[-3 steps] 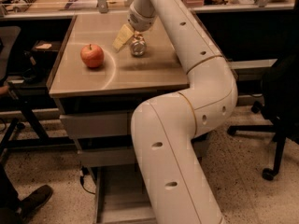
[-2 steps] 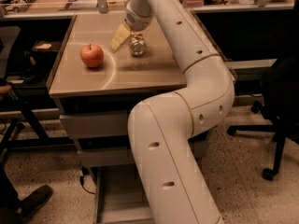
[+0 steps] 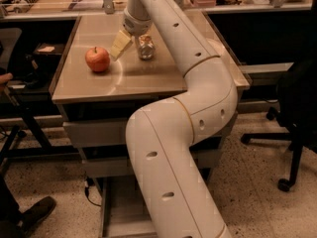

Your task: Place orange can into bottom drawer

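Tight by the can, drawer partly blocked

The gripper [image 3: 131, 39] hangs over the back of the cabinet top [image 3: 143, 81], just beside the can [image 3: 145, 47]. The apple [image 3: 97, 59] stands near on the other side, leaving only a narrow gap there. The front strip of the top is open. Below, the bottom drawer [image 3: 115, 202] stands pulled out, but the arm [image 3: 198, 98] crosses its right part, so only its left side is open from above.

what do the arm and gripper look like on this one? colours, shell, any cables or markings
Arm: smooth cream-white tubular shells, rounded joints, thin tan seam lines, small dark oval holes along the sides. No cables or logos visible. Gripper, over the tabletop beside the orange can: pale yellow flat tip under a grey-white wrist collar.
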`<state>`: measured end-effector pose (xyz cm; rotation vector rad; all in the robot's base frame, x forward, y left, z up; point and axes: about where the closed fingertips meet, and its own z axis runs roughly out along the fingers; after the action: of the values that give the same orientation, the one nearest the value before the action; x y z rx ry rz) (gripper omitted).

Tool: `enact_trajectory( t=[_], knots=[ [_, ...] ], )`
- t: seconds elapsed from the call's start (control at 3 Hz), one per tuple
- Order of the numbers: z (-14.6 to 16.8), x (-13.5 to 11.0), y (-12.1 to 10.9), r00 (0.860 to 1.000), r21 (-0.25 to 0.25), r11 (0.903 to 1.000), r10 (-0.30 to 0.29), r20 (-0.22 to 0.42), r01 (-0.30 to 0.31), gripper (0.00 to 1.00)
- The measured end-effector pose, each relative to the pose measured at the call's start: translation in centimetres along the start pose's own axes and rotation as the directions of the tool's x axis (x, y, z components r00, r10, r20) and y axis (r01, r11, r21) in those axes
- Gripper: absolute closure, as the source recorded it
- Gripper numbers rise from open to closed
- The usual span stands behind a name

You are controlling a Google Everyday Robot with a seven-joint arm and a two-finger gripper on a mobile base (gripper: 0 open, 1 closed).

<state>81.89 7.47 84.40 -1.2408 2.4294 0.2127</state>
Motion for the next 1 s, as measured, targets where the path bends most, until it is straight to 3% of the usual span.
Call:
enact_trajectory(
  t=[1.0],
  knots=[
    [-0.20, 0.65, -0.79, 1.000, -0.006, 0.9998, 0.018, 0.018, -0.017, 0.00]
  ],
)
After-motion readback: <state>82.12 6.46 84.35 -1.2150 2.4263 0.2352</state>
